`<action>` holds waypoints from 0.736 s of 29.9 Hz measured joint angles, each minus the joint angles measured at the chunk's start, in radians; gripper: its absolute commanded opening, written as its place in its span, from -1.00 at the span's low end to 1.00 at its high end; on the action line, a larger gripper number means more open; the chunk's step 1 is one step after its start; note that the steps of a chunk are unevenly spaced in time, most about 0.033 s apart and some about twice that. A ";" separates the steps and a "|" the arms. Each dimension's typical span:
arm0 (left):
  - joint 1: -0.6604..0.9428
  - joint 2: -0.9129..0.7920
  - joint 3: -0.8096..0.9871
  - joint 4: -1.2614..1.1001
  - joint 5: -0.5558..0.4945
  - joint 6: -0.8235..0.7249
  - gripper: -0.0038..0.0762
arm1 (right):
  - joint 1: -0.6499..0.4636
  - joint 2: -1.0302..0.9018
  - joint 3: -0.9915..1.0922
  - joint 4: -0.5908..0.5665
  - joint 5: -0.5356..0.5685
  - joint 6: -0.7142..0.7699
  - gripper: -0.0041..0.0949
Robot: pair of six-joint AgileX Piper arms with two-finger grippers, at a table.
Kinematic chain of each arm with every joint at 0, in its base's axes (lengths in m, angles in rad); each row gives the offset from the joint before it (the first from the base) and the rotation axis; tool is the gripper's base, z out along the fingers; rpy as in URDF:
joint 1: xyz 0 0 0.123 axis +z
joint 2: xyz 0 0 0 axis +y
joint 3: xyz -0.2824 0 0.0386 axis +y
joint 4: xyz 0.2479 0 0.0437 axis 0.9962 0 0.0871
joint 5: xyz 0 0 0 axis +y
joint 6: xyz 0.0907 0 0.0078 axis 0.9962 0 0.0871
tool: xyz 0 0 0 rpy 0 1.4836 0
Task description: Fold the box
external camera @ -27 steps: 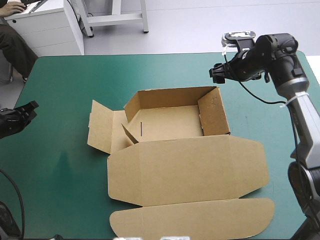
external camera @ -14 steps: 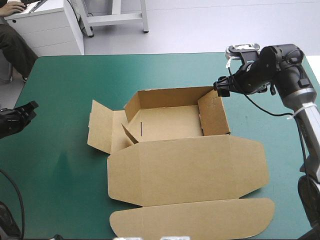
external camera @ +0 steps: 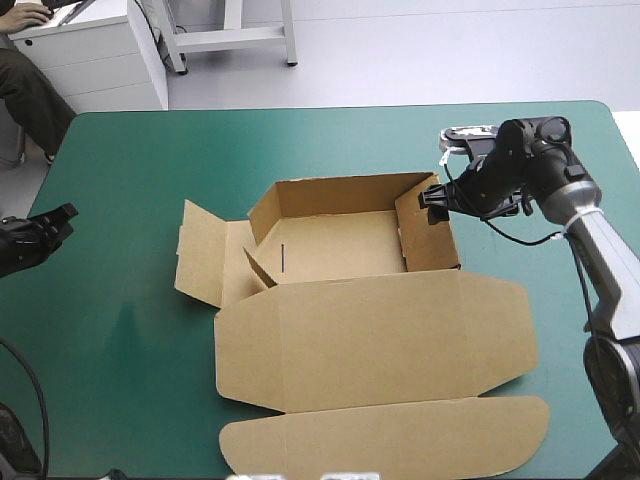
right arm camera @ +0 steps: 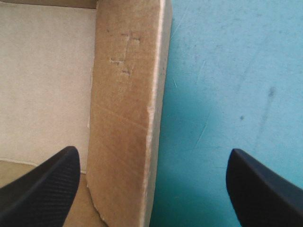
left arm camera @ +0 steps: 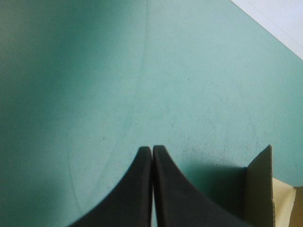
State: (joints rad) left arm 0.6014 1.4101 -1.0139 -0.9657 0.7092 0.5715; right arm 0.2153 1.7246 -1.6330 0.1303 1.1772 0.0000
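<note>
The brown box (external camera: 370, 340) lies mid-table as an open tray, with its back and right walls raised and its lid flat toward the front edge. My right gripper (external camera: 432, 200) is at the far end of the right wall (external camera: 428, 230). In the right wrist view that gripper (right arm camera: 152, 151) is open, and the right wall (right arm camera: 125, 94) stands up between its black fingers, with the box floor on one side and the teal-green cover on the other. My left gripper (external camera: 62, 218) stays at the table's left edge, shut (left arm camera: 152, 149), with a box corner (left arm camera: 259, 189) ahead of it.
A side flap (external camera: 200, 250) of the box lies spread out to the left of the tray. The lid's rounded tongue (external camera: 390, 440) reaches close to the table's front edge. The table's right edge (external camera: 625, 150) runs just behind the right arm.
My right gripper has come down and inward from above the far right of the table to the box's right wall. The left arm and the box have not moved.
</note>
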 measured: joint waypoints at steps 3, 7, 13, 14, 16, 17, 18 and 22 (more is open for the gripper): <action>0.000 0.000 0.000 0.000 0.000 0.000 -0.93 | 0.022 0.048 0.000 -0.007 -0.016 -0.006 0.65; 0.000 0.000 0.000 0.000 0.000 0.000 -0.93 | 0.064 0.110 0.000 -0.037 -0.032 0.000 0.65; 0.000 0.000 0.000 0.000 0.000 0.003 -0.93 | 0.072 0.166 0.000 -0.045 -0.037 0.010 0.65; 0.000 0.000 0.000 0.000 0.000 0.003 -0.93 | 0.072 0.169 0.000 -0.045 -0.037 0.011 0.64; 0.000 0.000 0.000 0.000 0.000 0.003 -0.93 | 0.072 0.174 0.000 -0.046 -0.038 0.014 0.58; 0.000 0.000 0.000 0.000 0.000 0.003 -0.93 | 0.072 0.175 0.000 -0.046 -0.038 0.014 0.50; 0.000 0.000 0.000 0.000 0.000 0.003 -0.93 | 0.072 0.175 0.000 -0.046 -0.039 0.015 0.37; 0.000 0.000 0.000 0.001 0.000 0.003 -0.93 | 0.072 0.175 0.000 -0.046 -0.039 0.027 -0.62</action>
State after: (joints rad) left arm 0.6014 1.4101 -1.0139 -0.9650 0.7092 0.5747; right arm 0.2874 1.8995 -1.6326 0.0845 1.1377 0.0272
